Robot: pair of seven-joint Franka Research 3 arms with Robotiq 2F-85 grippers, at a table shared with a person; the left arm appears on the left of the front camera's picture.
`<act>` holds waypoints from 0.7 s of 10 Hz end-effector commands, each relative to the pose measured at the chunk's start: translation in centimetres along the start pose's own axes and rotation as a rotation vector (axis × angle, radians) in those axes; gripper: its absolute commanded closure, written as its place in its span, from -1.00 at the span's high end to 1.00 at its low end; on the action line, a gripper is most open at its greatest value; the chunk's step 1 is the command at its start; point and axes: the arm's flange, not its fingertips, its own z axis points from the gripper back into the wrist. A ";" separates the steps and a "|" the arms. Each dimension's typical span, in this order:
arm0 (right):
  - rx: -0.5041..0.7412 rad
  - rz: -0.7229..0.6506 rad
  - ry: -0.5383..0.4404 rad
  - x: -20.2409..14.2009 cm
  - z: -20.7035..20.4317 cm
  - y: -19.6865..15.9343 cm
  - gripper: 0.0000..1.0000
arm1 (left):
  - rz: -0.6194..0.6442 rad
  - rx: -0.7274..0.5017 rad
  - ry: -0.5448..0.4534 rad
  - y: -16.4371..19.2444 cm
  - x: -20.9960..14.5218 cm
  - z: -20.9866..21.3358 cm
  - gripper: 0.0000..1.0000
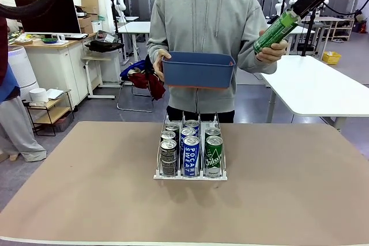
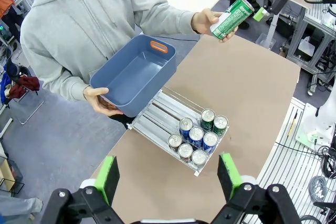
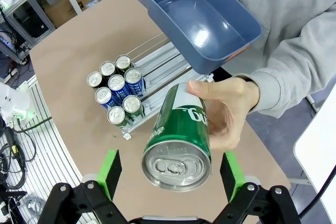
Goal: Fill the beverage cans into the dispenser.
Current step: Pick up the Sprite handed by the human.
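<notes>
The white wire dispenser (image 1: 190, 175) (image 2: 157, 109) (image 3: 157, 59) stands mid-table. Several beverage cans (image 1: 191, 152) (image 2: 197, 137) (image 3: 116, 90) sit at its front: dark grey in the left lane, blue in the middle, green on the right. The person's hand (image 3: 227, 109) holds out one more green can (image 1: 275, 32) (image 2: 231, 18) (image 3: 179, 139), high at the right. My right gripper (image 1: 295, 14) (image 3: 171, 176) is open, with this can's top between its green pads (image 3: 111, 173) and a gap on each side. My left gripper (image 2: 168, 178) is open, high over the table.
The person's other hand holds an empty blue bin (image 1: 199, 69) (image 2: 134, 72) (image 3: 205, 22) above the table's far edge. The brown table (image 1: 86, 188) has free room left, right and in front of the rack. A white table (image 1: 323, 87) stands at the back right.
</notes>
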 end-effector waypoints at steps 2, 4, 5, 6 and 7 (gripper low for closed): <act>0.001 -0.026 -0.028 -0.7 -1.2 -0.1 1.00 | 0.002 -0.010 -0.003 -0.1 -0.4 0.1 1.00; 0.006 -0.046 -0.041 -0.8 -1.6 0.1 1.00 | 0.002 -0.010 -0.003 -0.1 -0.4 0.1 1.00; 0.000 -0.051 -0.050 -0.6 -1.8 0.0 1.00 | 0.002 -0.010 -0.003 -0.1 -0.4 0.1 1.00; -0.003 -0.069 -0.057 -0.5 -2.2 0.1 1.00 | 0.002 -0.010 -0.003 -0.1 -0.4 0.1 1.00; 0.001 -0.070 -0.055 -0.5 -2.2 0.1 1.00 | 0.002 -0.010 -0.003 -0.1 -0.4 0.1 1.00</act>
